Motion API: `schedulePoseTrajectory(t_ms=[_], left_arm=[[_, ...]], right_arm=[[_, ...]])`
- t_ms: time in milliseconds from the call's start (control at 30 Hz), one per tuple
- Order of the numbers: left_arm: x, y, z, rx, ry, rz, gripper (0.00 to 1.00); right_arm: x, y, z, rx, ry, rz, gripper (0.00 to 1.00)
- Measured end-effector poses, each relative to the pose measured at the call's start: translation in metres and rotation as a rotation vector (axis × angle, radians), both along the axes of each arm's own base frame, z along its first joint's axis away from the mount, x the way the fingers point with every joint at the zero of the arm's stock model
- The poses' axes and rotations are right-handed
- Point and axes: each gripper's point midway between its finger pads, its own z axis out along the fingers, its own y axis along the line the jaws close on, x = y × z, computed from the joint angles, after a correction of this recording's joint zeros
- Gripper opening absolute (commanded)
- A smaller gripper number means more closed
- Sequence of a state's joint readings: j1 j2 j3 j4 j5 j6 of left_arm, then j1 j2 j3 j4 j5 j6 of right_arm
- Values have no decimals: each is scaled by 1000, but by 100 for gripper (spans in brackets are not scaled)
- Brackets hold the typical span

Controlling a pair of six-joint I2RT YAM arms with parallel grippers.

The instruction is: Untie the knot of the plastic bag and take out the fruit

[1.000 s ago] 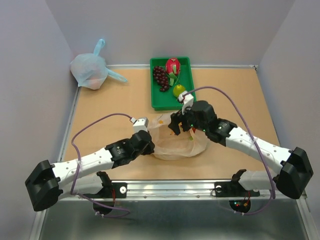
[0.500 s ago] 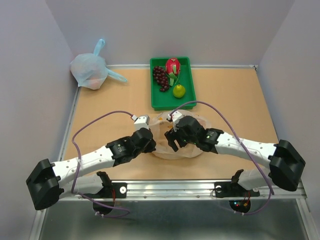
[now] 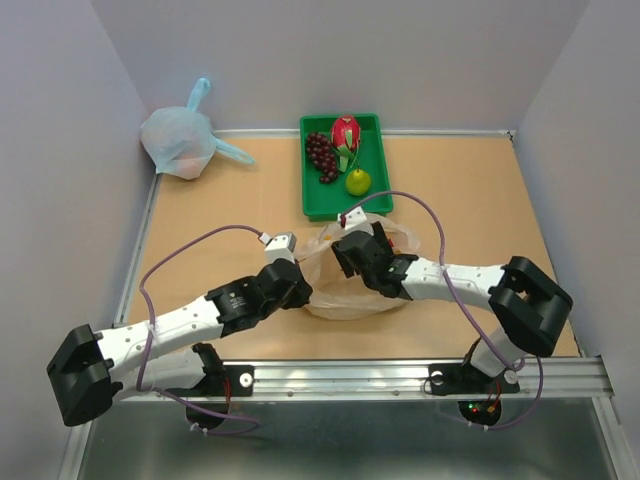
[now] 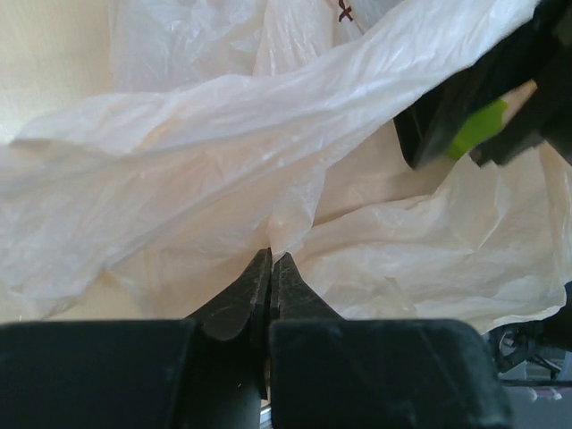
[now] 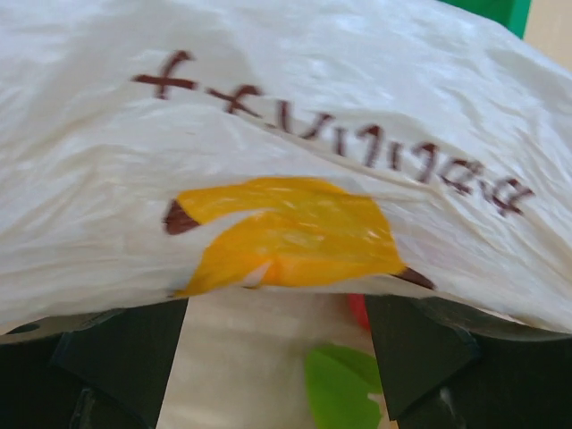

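Note:
The peach-orange plastic bag (image 3: 355,285) lies open on the table between my arms. My left gripper (image 3: 303,291) is shut on the bag's left edge; in the left wrist view the jaws (image 4: 271,257) pinch a fold of the plastic (image 4: 179,179). My right gripper (image 3: 350,256) is open and reaches into the bag's mouth from the right side. Its fingers (image 5: 116,357) stand wide apart under the printed plastic (image 5: 286,232). A green piece (image 5: 344,384) and a bit of red (image 5: 359,308) lie inside the bag ahead of them. Dragon fruit (image 3: 346,130), grapes (image 3: 321,155) and a yellow-green fruit (image 3: 358,181) lie in the green tray (image 3: 312,205).
A pale blue knotted bag (image 3: 180,140) sits at the far left corner by the wall. The tray stands just beyond the peach-orange bag. Grey walls close in the table on the left, the back and the right. A metal rail (image 3: 350,375) runs along the near edge.
My right gripper has moved down into the bag's mouth. The left gripper has kept its hold on the bag.

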State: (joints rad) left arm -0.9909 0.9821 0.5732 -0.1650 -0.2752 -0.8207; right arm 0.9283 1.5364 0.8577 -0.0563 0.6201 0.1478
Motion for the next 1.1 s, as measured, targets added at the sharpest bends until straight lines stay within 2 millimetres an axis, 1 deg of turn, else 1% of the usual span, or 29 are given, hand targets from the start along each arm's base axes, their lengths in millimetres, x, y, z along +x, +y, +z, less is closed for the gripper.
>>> schedulePoseTrajectory(t_ms=[267, 367, 567, 667, 700, 767, 800, 833, 867, 900, 1000, 1100], left_arm=[[-6, 1, -7, -12, 21, -13, 9], [-8, 2, -6, -26, 21, -13, 8], [-11, 4, -7, -45, 25, -9, 9], [-12, 5, -10, -43, 31, -7, 9], [-13, 5, -11, -43, 33, -6, 9], [-13, 5, -11, -43, 33, -6, 9], [-13, 5, -11, -44, 33, -6, 9], [-13, 5, -11, -44, 33, -6, 9], [-13, 5, -11, -42, 34, -5, 9], [-13, 5, -12, -41, 35, -5, 9], [-12, 5, -16, -26, 41, -2, 9], [-11, 6, -27, 9, 57, 1, 9]], right_arm=[[36, -18, -21, 12, -62, -166, 82], [48, -19, -22, 35, -87, -191, 81], [68, -16, -24, 84, -121, -222, 73], [71, -16, -32, 86, -113, -229, 64], [72, -17, -34, 86, -108, -230, 58], [71, -15, -38, 96, -95, -225, 53], [71, -14, -38, 108, -91, -220, 46], [70, -13, -39, 117, -86, -215, 41], [67, -13, -39, 129, -77, -203, 30], [64, -11, -39, 144, -66, -187, 24], [53, -8, -30, 187, -52, -136, 7], [37, -4, -14, 247, -33, -59, 0]])
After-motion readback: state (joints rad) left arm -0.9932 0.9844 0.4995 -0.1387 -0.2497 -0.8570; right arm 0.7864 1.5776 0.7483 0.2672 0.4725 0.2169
